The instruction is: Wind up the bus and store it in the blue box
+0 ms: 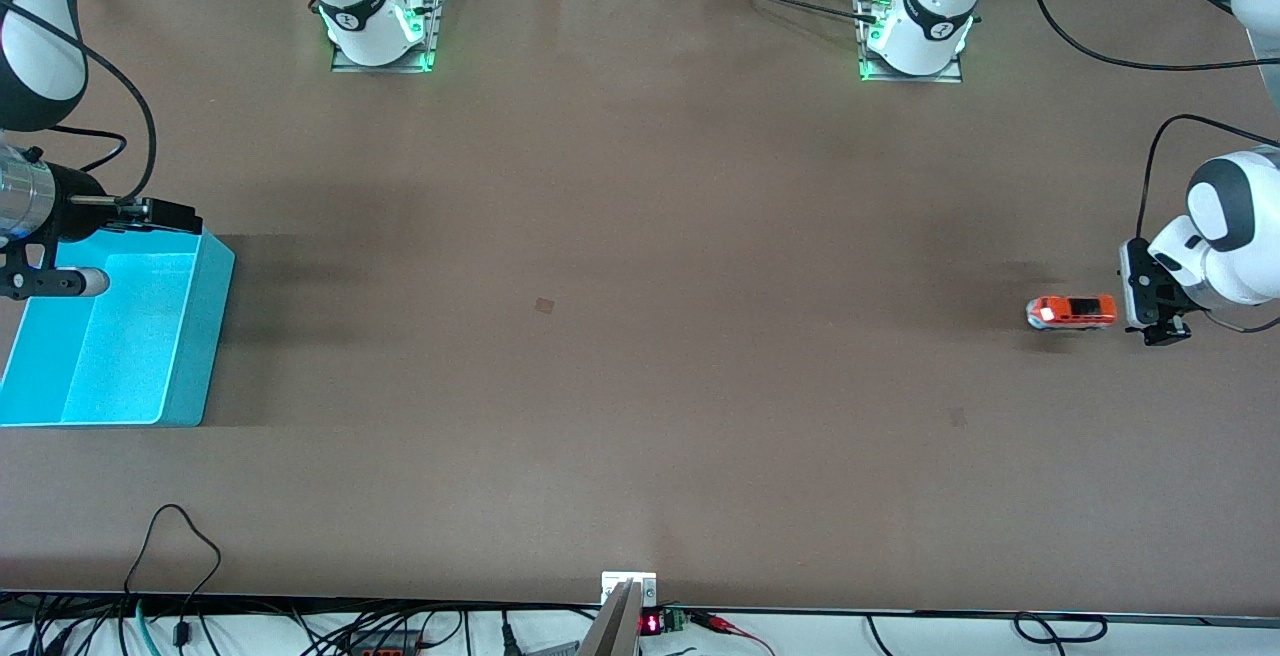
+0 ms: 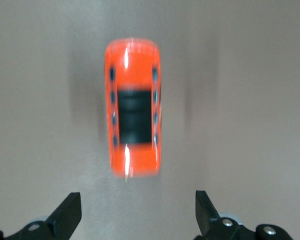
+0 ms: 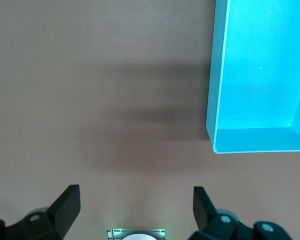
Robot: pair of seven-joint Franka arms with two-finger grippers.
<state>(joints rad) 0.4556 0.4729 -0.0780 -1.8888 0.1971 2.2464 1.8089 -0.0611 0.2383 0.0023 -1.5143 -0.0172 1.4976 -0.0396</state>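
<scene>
The small orange-red bus stands on its wheels on the brown table near the left arm's end. In the left wrist view the bus shows its dark roof windows. My left gripper is open and empty, just past the end of the bus that faces the left arm's end of the table. Its fingertips are spread wider than the bus. The blue box sits open and empty at the right arm's end, and also shows in the right wrist view. My right gripper is open and empty over the box's corner nearest the bases; in its wrist view it is over bare table.
The two arm bases stand along the table edge farthest from the front camera. Cables lie along the table's near edge and trail by the left arm. Bare brown table lies between bus and box.
</scene>
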